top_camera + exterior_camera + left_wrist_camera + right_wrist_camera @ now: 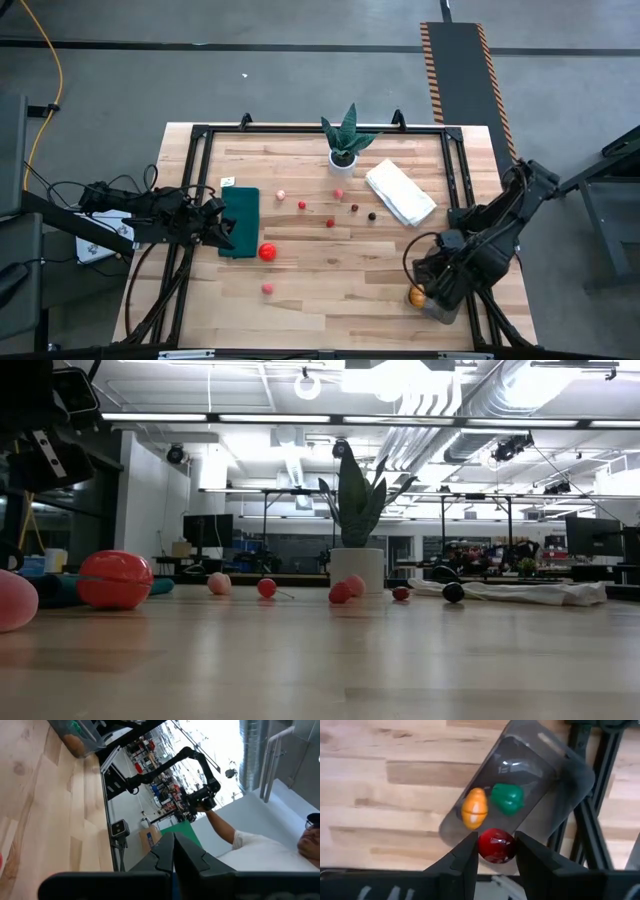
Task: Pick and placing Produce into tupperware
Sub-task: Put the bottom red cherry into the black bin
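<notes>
The right gripper hangs over the tupperware at the table's right front corner, its fingers clamped on a shiny dark red fruit. That fruit sits right above the container's near end. Inside the tupperware lie an orange piece and a green piece, side by side, just beyond the held fruit.

Over on the left, the left gripper waits with its fingers pressed together, hovering at the edge of a dark green mat.

The rest of the produce is spread across the middle of the wooden table. A big red tomato lies just beside the mat's front corner, a pink ball sits nearer the front edge, and several small red and dark berries are scattered between the mat and a folded white cloth. A potted plant stands near the back edge, beside the cloth.

Beyond the table, a bright workshop with ceiling pipes and strip lights, and in the left wrist view a person in a white shirt handling another dark arm.
</notes>
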Motion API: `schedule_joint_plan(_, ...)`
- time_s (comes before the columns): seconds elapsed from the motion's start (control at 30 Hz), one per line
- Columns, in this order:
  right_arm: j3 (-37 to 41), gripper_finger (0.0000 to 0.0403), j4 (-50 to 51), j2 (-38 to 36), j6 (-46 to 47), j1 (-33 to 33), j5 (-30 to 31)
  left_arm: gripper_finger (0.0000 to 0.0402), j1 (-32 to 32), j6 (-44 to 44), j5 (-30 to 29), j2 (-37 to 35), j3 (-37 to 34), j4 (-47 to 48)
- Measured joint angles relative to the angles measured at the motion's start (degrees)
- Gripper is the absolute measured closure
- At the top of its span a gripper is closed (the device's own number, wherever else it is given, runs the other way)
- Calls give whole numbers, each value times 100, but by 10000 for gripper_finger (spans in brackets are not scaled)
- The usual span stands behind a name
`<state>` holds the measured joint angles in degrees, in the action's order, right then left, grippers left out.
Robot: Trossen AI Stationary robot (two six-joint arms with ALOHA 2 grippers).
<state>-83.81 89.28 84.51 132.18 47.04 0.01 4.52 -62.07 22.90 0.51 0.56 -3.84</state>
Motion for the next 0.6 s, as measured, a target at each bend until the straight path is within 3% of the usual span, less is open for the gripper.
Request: schedule_joint_plan(0.6, 2459, 296, -1632, -1325, -2, 1, -25, 401, 0, -144, -451, 0, 1, 37)
